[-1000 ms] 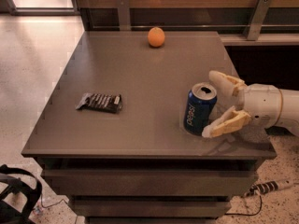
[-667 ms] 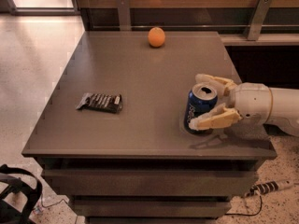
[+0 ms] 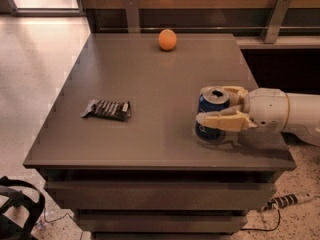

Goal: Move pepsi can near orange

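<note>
The pepsi can (image 3: 210, 115), dark blue with a silver opened top, stands upright on the grey table (image 3: 150, 89) near its front right. My gripper (image 3: 215, 106) reaches in from the right, its cream fingers (image 3: 220, 120) closing around the can's sides. The orange (image 3: 167, 39) sits far off at the back middle of the table, close to the rear edge.
A flat dark snack wrapper (image 3: 107, 109) lies on the left part of the table. A wooden wall with metal brackets (image 3: 272, 18) runs behind the table. A black object (image 3: 15, 211) and a cable (image 3: 285, 202) lie on the floor below.
The fingers, spread beside the can one second ago, are closing around it. The can has shifted slightly left with the gripper.
</note>
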Tool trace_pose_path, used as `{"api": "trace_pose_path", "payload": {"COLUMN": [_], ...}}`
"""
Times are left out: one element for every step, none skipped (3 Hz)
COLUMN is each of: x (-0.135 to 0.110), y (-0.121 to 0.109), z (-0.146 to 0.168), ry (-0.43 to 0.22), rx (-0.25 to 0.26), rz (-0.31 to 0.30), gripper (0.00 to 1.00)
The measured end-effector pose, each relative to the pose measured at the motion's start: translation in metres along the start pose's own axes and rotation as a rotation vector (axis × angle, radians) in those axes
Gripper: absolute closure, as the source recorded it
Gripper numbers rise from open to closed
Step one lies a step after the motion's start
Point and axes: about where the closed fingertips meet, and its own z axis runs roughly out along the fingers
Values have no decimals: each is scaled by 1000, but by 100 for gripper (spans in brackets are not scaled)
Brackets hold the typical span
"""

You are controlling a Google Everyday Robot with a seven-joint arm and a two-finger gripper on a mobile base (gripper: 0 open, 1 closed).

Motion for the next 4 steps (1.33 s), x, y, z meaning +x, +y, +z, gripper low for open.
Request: {"api": "trace_pose_path", "payload": {"x": [-1, -2, -9, -23], "y": [1, 1, -16, -53], "z": [2, 4, 9, 12], "ry": [0, -1, -9, -18], "rx": [-4, -8, -9, 9], "rz": [-1, -2, -10, -4], "gripper": [88, 100, 100, 100]}}
